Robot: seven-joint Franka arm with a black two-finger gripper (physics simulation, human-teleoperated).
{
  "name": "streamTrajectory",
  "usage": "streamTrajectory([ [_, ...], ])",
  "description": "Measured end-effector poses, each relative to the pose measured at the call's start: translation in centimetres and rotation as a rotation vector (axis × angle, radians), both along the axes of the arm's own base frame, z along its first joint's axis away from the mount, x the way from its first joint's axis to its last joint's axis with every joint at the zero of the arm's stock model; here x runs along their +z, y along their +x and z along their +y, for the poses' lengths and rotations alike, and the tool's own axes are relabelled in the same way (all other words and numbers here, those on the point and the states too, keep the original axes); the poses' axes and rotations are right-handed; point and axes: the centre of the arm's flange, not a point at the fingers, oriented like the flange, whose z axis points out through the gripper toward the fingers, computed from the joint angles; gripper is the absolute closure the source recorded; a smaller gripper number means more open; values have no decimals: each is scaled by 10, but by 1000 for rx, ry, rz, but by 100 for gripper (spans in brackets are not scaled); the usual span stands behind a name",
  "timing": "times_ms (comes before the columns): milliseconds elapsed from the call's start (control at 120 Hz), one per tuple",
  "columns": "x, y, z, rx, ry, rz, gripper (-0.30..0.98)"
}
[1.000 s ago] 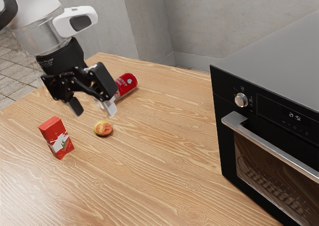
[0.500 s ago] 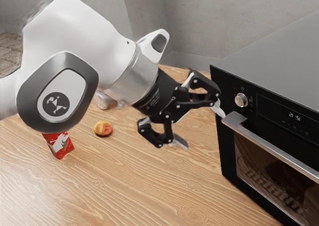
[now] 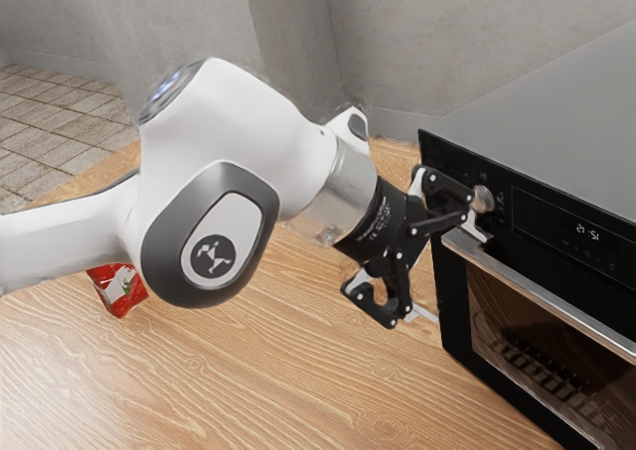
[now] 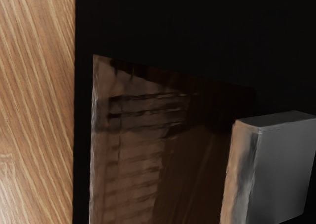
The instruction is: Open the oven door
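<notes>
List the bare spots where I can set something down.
Bare wood on the table runs between the red carton and the oven, along the exterior view's lower edge. The visible oven top is bare too. Crowded: the handle, with the gripper at it, and the carton, partly hidden by the arm.

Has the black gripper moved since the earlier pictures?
Yes, the open gripper has moved toward the exterior view's right, much closer to the oven, now beside its handle.

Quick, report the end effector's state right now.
End effector: open, fingers spread apart by the near end of the oven handle, not clamped on it.
</notes>
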Motion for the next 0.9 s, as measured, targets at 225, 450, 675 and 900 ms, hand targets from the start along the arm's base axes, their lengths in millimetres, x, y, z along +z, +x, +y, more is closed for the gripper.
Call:
streamTrajectory([
  [225, -27, -9, 0, 68, -20, 46, 1],
  [450, -38, -143, 33, 201, 35, -39, 0],
  [675, 226, -105, 42, 83, 275, -191, 0],
  [900, 130, -55, 158, 89, 405, 278, 0],
])
